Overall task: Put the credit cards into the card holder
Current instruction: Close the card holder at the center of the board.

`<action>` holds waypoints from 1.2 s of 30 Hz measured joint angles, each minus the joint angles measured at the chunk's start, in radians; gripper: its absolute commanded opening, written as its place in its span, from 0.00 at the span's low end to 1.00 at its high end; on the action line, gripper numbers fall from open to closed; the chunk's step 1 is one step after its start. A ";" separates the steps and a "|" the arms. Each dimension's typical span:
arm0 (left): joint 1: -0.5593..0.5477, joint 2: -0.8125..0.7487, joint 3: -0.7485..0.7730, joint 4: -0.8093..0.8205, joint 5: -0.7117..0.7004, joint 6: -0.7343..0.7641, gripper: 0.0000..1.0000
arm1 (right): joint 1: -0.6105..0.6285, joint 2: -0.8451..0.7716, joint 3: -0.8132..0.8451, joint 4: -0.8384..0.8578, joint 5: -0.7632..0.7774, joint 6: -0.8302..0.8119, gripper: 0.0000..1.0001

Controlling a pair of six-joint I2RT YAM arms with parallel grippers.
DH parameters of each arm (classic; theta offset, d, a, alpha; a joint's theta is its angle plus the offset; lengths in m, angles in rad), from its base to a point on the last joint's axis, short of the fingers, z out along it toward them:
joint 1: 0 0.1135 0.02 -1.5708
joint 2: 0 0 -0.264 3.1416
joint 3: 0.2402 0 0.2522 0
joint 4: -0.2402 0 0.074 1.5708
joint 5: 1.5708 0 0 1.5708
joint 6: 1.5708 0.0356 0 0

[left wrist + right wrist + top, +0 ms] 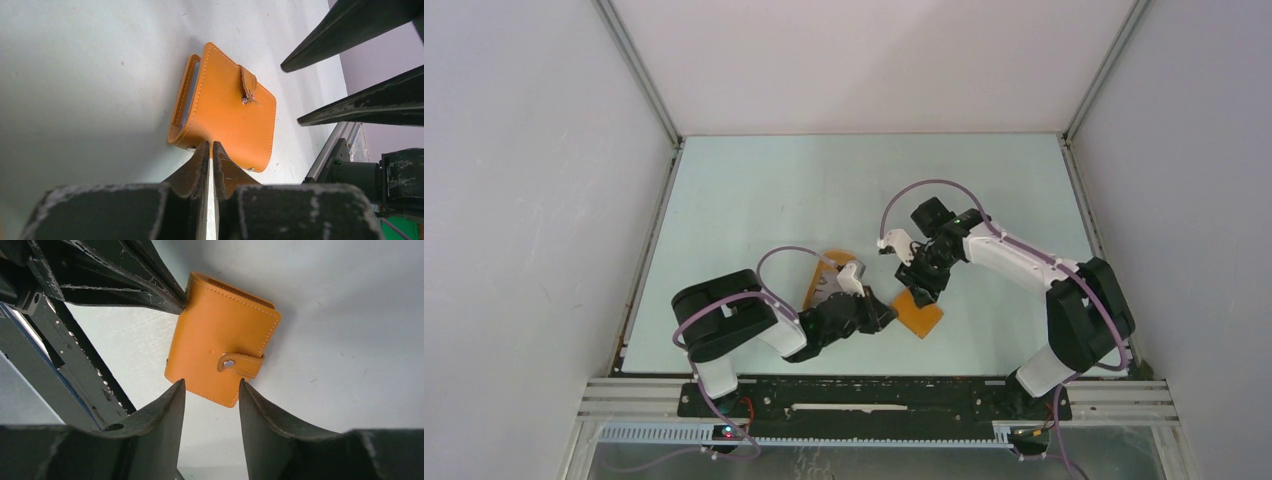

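A: What is seen at the centre of the frame?

B: The card holder [225, 112] is seen there, folded over and laid flat on the pale table [75, 75]. Its tab [248, 82] is fastened by a metal stud [245, 100].

A: How is the left gripper placed?

B: The left gripper [210, 145] is seen at the bottom centre, its jaws drawn almost together. The fingertips are set against the card holder's lower edge. A thin pale strip is shown between them; whether it is a card cannot be told.

A: And the upper right?

B: Two dark fingers of the right gripper [291, 94] are held spread apart, just beside the card holder. A metal rail [330, 150] is seen at the lower right.
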 measured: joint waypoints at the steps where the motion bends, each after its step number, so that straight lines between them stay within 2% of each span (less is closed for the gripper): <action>1: -0.001 0.000 0.000 0.000 0.000 0.000 0.10 | -0.004 -0.011 0.000 0.002 -0.005 0.000 0.53; 19: -0.010 0.000 0.000 -0.022 -0.010 0.000 0.10 | 0.053 0.034 -0.047 0.092 0.093 0.061 0.56; 23: -0.010 0.000 0.000 -0.022 -0.011 0.000 0.10 | 0.065 0.051 -0.047 0.100 0.108 0.066 0.50; 25: -0.010 0.000 0.000 -0.023 -0.011 0.000 0.10 | 0.066 0.053 -0.049 0.104 0.113 0.069 0.43; 27: -0.010 0.000 0.000 -0.023 -0.011 0.000 0.10 | 0.066 0.054 -0.049 0.106 0.117 0.071 0.32; 34: -0.011 0.000 0.000 -0.023 -0.018 0.000 0.10 | 0.066 0.054 -0.049 0.106 0.117 0.079 0.21; 36: -0.011 0.000 0.000 -0.023 -0.018 0.000 0.09 | 0.066 0.054 -0.049 0.105 0.115 0.080 0.14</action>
